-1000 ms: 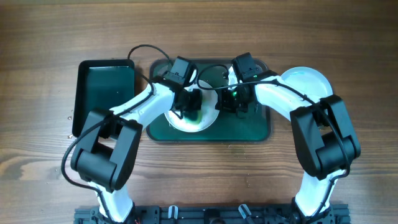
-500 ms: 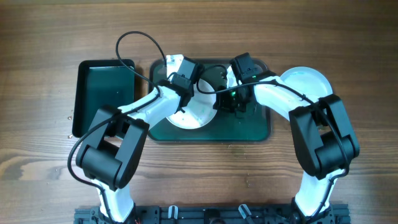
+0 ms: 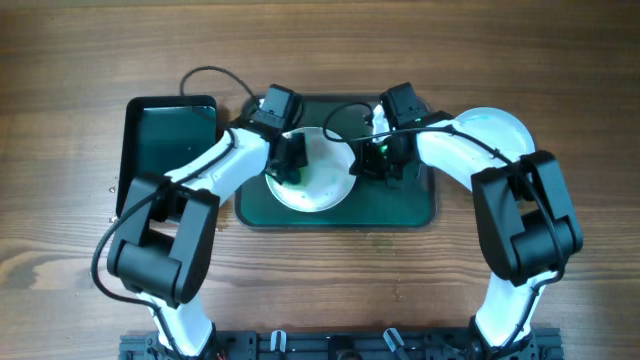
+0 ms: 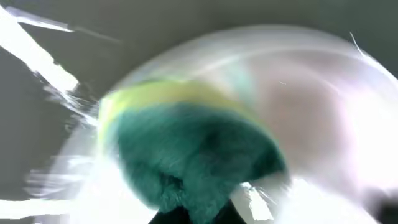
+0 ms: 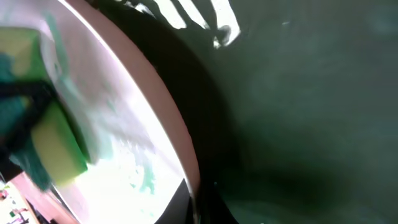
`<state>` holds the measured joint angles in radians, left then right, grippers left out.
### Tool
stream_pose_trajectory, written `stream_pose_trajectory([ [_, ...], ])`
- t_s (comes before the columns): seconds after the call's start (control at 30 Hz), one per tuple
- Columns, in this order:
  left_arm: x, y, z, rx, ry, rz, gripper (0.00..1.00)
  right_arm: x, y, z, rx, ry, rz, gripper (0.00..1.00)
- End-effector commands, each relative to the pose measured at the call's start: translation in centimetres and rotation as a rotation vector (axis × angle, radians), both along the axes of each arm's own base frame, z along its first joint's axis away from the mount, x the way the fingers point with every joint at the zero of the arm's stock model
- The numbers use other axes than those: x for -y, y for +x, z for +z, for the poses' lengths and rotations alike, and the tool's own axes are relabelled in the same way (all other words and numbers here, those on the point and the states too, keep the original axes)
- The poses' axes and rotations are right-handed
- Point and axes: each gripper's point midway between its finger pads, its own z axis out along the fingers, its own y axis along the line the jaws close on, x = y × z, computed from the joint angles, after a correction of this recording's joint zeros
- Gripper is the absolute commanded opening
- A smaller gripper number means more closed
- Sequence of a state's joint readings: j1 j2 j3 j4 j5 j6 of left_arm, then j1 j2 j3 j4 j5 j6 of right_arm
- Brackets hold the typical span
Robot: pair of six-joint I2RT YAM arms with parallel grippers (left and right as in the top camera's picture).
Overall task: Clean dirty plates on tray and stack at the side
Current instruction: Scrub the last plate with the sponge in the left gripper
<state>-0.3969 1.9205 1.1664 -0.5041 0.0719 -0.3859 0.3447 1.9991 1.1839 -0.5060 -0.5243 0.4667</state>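
Green sponge, pinched by the left gripper, pressed the white plate nearer the table's left edge; the right gripper, grip unclear, flanked the opposite rim

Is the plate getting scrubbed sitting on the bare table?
No, the white plate under the sponge sits on the dark green tray.

I count, in view | plates 2: white plate, pale plate | trays 2: large tray, small tray | sponge 1
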Motion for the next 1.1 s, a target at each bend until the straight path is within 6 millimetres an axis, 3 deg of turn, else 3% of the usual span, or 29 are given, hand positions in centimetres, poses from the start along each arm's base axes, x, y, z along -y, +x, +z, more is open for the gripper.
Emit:
stream_pose_trajectory([
  [0.0,7.2,-5.7,-0.7,-0.158,-0.351,-0.369,0.04,0.8,-0.5,-1.7,-0.024,-0.039,-0.004,0.04],
  [0.1,7.8,-3.8,-0.3,-0.066,-0.360,-0.382,0.04,0.8,-0.6,-1.7,-0.026,-0.040,-0.004,0.04],
  [0.17,7.0,-2.0,-0.6,0.008,-0.281,-0.351,0.04,0.8,-0.6,-1.7,-0.027,-0.040,-0.004,0.04],
  [0.23,4.5,0.5,-1.3,0.081,-0.129,-0.220,0.04,0.8,-0.6,-1.7,-0.026,-0.041,-0.004,0.04],
  [0.33,-1.0,3.7,-1.3,0.199,0.137,0.059,0.04,0.8,-0.6,-1.7,-0.027,-0.041,-0.004,0.04],
  [0.43,-5.2,4.4,-0.5,0.268,0.326,0.228,0.04,0.8,-0.6,-1.7,-0.026,-0.041,-0.004,0.04],
  [0.5,-5.7,3.7,-0.7,0.243,0.361,0.225,0.04,0.8,-0.6,-1.7,-0.025,-0.041,-0.004,0.04],
  [0.6,-4.1,0.8,-2.2,0.102,0.306,0.130,0.04,0.8,-0.5,-1.7,-0.023,-0.040,-0.004,0.04],
  [0.7,1.6,-3.5,-3.2,-0.103,0.020,-0.144,0.04,0.8,-0.5,-1.7,-0.023,-0.040,-0.004,0.04],
  [0.77,5.7,-6.1,-1.9,-0.186,-0.226,-0.309,0.04,0.8,-0.5,-1.7,-0.023,-0.040,-0.004,0.04],
  [0.83,8.6,-7.3,-0.1,-0.211,-0.423,-0.391,0.04,0.8,-0.5,-1.7,-0.023,-0.040,-0.004,0.04],
  [0.97,9.1,-4.8,0.2,-0.129,-0.424,-0.325,0.04,0.8,-0.5,-1.7,-0.023,-0.040,-0.004,0.05],
  [1.07,5.8,-1.3,-1.4,-0.027,-0.213,-0.117,0.04,0.8,-0.6,-1.7,-0.025,-0.040,-0.004,0.04],
])
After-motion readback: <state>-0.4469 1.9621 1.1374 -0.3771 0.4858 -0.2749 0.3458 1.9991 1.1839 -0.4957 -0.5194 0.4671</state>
